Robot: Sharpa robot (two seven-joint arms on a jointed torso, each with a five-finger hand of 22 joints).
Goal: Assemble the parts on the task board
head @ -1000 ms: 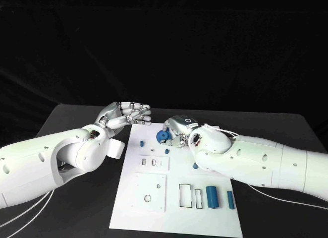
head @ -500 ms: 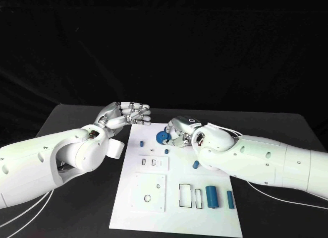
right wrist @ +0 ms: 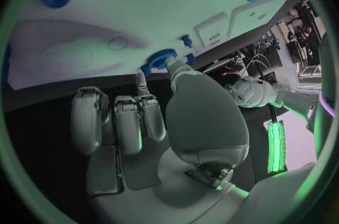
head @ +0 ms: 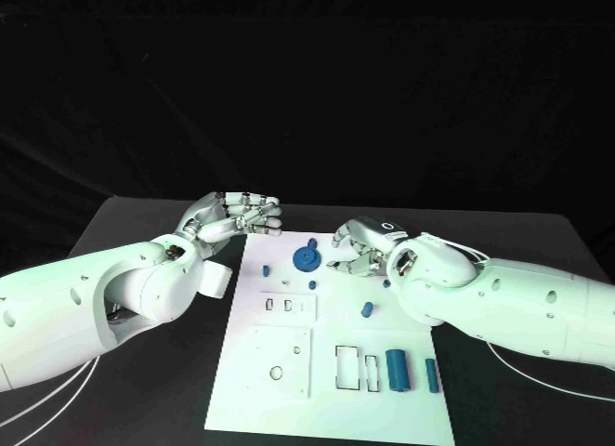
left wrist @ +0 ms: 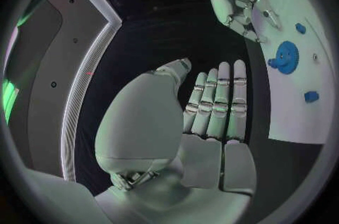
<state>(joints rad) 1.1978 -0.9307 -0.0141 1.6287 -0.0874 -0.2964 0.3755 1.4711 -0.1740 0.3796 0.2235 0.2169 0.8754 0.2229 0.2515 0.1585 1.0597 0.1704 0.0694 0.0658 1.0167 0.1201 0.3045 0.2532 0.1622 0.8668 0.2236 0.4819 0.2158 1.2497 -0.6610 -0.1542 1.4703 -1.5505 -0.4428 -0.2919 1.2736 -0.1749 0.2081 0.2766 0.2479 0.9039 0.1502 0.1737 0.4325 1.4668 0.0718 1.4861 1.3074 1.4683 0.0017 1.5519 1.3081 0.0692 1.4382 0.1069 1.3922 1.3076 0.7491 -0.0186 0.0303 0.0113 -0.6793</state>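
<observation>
The blue gear (head: pixel 307 256), judged light and rigid, is best pinched by its rim; both the left hand (head: pixel 234 216) and the right hand (head: pixel 365 247) are partly open and empty.

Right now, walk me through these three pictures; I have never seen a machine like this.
It is a robot with two white arms ending in silver hands, working at a black table. One picture looks down from its head; the two round ones come from cameras at each wrist, behind that hand. The white task board lies in the middle, with small blue parts on it: a blue gear at the far end and blue cylinders nearer the robot. The left hand is beside the board's far corner with its fingers held out nearly straight, holding nothing. The right hand is beside the gear with its fingers apart, also holding nothing.
</observation>
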